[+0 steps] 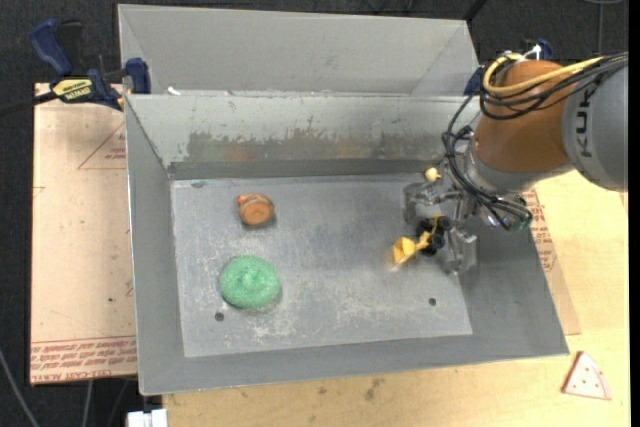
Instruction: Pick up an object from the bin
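A round green lump (249, 282) is lying at the near left of the bin (330, 320). Further in, on the right, the gripper (440, 241) is hanging low at a small, crumpled yellow piece (404, 252); whether the jaws are clenching it I cannot tell. A small orange-brown disc (256, 210) is sitting beyond the green lump.

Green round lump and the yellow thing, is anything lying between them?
No: in the camera view only bare bin floor runs between the green round lump and the yellow thing.
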`<state>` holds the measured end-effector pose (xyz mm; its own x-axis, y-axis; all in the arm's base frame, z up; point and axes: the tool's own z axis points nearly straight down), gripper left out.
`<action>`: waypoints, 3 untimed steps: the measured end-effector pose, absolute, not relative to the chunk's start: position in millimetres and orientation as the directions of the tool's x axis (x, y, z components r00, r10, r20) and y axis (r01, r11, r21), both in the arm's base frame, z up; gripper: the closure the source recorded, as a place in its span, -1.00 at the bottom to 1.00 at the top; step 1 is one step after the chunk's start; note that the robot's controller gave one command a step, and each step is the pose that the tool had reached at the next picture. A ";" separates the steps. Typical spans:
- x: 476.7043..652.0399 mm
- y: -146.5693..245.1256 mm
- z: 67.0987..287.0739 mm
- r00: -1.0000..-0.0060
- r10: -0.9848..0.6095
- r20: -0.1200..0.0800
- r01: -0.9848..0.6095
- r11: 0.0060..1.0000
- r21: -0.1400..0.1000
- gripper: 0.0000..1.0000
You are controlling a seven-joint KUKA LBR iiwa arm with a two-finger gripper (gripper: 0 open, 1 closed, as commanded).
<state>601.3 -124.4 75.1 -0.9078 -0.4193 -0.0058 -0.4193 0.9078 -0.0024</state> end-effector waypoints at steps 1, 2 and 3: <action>611.2 -123.9 61.5 -0.911 -0.412 -0.018 -0.412 0.911 -0.008 1.00; 608.8 -123.7 61.8 -0.911 -0.411 -0.015 -0.411 0.911 -0.007 1.00; 607.8 -123.5 63.1 -0.912 -0.411 -0.009 -0.411 0.912 -0.003 1.00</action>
